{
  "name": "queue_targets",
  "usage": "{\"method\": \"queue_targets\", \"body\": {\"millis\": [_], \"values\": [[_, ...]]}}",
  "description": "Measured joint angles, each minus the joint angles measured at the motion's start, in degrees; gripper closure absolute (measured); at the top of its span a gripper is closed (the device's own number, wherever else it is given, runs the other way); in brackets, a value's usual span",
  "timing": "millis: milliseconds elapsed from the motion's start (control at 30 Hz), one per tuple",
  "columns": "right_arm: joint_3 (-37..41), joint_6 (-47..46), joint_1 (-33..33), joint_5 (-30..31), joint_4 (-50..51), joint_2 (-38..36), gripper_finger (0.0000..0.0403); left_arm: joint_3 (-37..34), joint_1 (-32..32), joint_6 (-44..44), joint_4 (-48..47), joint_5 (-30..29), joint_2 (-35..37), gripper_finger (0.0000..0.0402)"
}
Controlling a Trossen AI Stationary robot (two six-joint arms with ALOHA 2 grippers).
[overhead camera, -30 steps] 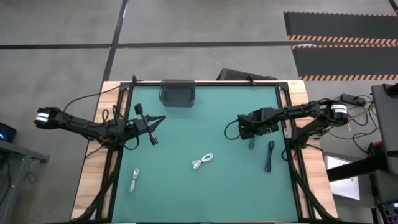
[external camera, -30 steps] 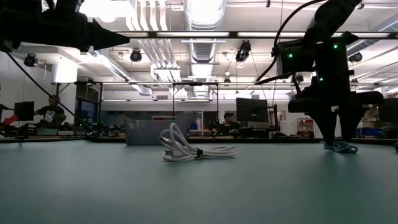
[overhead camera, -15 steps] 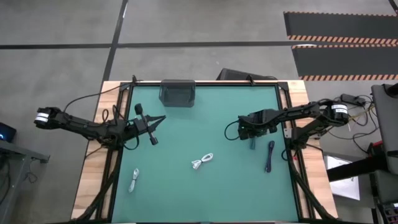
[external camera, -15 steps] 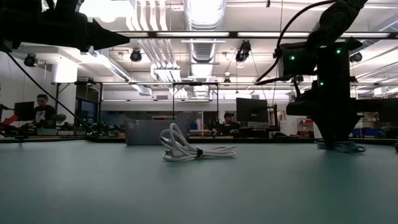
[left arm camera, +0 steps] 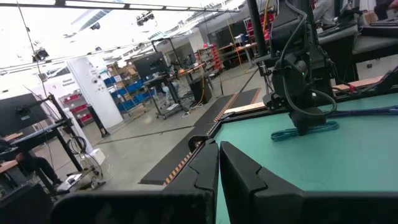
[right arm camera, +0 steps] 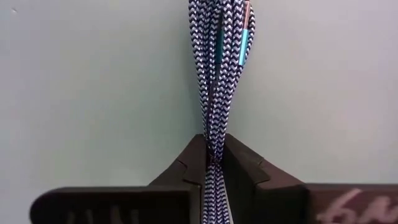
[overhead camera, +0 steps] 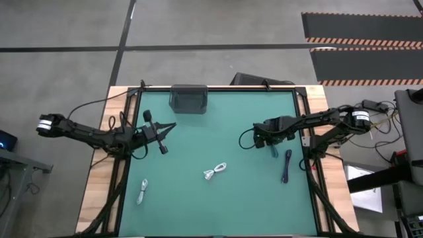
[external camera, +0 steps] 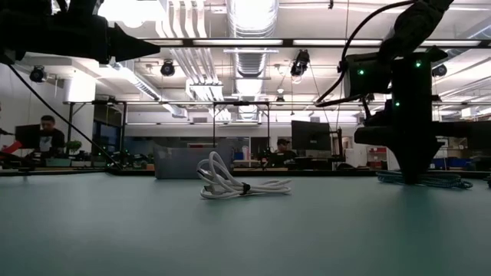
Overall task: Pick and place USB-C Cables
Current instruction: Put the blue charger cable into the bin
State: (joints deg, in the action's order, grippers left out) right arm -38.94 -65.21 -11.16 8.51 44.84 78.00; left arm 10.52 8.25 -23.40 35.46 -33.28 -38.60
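- In the right wrist view, the right hand is squeezing tight on a blue and white braided cable, and the cable is stretching away from the fingers over the green table.
- In the high view, that right hand is sitting right of the middle of the frame, low over the table, with the braided cable poking out just under it.
- A dark blue cable is lying just to the lower right of that hand, close to the table's right edge.
- A white cable is lying in a small bundle near the middle of the frame, a little below the center.
- In the low view, this white cable is sitting coiled in the middle of the frame, and the right arm is standing tall at the right with the braided cable lying flat at its foot.
- A pale grey cable is lying in the lower left of the high view, well apart from the others.
- The left hand is hanging over the left side of the table, with its fingers pressed together and nothing in them.
- A dark bin is sitting at the top edge of the table in the high view.
- Far behind the table in the low view, a person is sitting at the left edge of the frame.
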Motion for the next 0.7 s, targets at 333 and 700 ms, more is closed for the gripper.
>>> {"method": "queue_targets", "body": {"millis": [333,700], "values": [[-3.1,4.6,-0.1,0.9,0.0,0.0,0.0375,0.0,0.0,-10.0,0.0,0.0,0.0,0.0402],[-15.1,15.8,-0.3,6.8,2.7,0.0,0.0375,0.0,0.0,-10.1,6.4,0.0,3.0,0.0402]]}}
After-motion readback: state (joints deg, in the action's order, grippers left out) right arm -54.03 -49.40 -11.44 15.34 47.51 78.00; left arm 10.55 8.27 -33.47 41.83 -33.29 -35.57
